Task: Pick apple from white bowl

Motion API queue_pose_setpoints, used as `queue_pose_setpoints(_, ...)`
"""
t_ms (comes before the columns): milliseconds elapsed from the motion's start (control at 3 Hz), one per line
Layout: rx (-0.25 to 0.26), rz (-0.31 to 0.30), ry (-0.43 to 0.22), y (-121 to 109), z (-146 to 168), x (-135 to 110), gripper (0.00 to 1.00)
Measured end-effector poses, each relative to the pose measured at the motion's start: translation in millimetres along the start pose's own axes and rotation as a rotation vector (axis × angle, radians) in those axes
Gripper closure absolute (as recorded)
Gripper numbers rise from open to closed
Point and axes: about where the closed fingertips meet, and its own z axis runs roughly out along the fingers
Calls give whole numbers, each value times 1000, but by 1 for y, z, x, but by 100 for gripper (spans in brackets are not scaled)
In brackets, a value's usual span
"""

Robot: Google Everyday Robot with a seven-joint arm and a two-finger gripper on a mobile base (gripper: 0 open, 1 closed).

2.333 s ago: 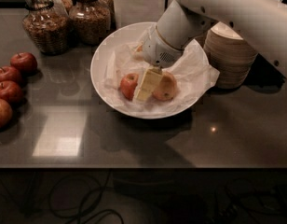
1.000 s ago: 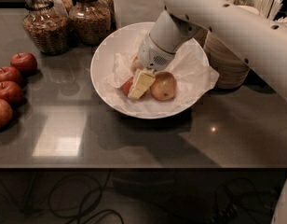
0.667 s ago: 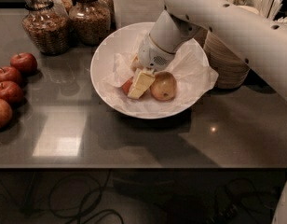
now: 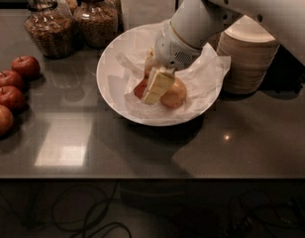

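The white bowl (image 4: 113,58) with crinkled paper lining stands in the middle of the dark counter. The red-orange apple (image 4: 139,89) lies in it, mostly hidden behind my gripper. A paler yellow-tan apple (image 4: 174,94) lies right beside it on the right. My gripper (image 4: 155,87) reaches down into the bowl from the upper right. Its cream tip sits between the two apples, against the red-orange one. The white wrist (image 4: 184,38) hides the back of the bowl.
Several deep-red apples (image 4: 10,97) lie at the counter's left edge. Two glass jars (image 4: 95,19) stand behind the bowl on the left. A stack of beige bowls (image 4: 249,56) stands close to the bowl's right side. The counter's front edge runs along the bottom.
Since the earliest frame the arm has changed its pose above the bowl and the gripper tip has shifted slightly. Over the last second it stays between the two apples.
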Motion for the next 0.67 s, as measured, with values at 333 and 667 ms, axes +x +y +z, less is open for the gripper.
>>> queue_pose_setpoints(333, 0, 0, 0, 0, 0, 0, 100)
queue_pose_setpoints(667, 0, 0, 0, 0, 0, 0, 81)
